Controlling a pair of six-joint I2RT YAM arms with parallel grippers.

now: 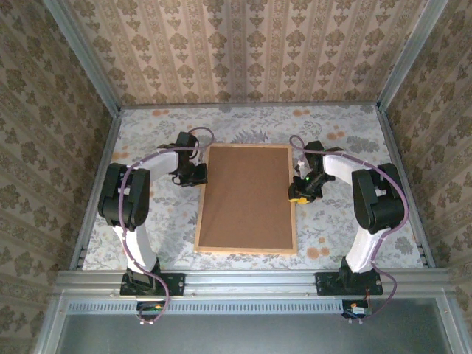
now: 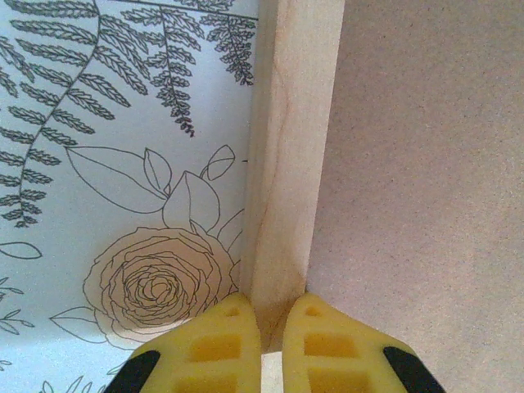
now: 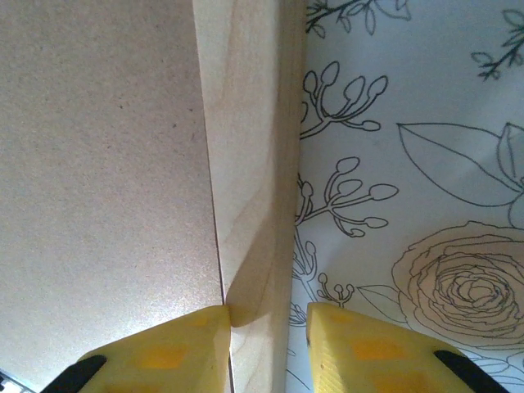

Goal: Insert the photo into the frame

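Your left hand (image 2: 271,326): pinched on a rail of the frame (image 2: 291,147).
Your right hand (image 3: 266,326): narrow, astride the opposite rail, one finger clear.
Frame: between your hands, board up, on the desk (image 2: 98,205).

Nothing legible anywhere, no word, number, label or brand mark. On the frame (image 1: 247,251), bare wood grain along the moulding and plain speckled brown across the backing board (image 1: 247,195). On the table cover (image 2: 57,188) and the wallpaper (image 1: 243,44), printed ornament without lettering: line-drawn ferns and roses on one, a repeating leaf motif on the other.
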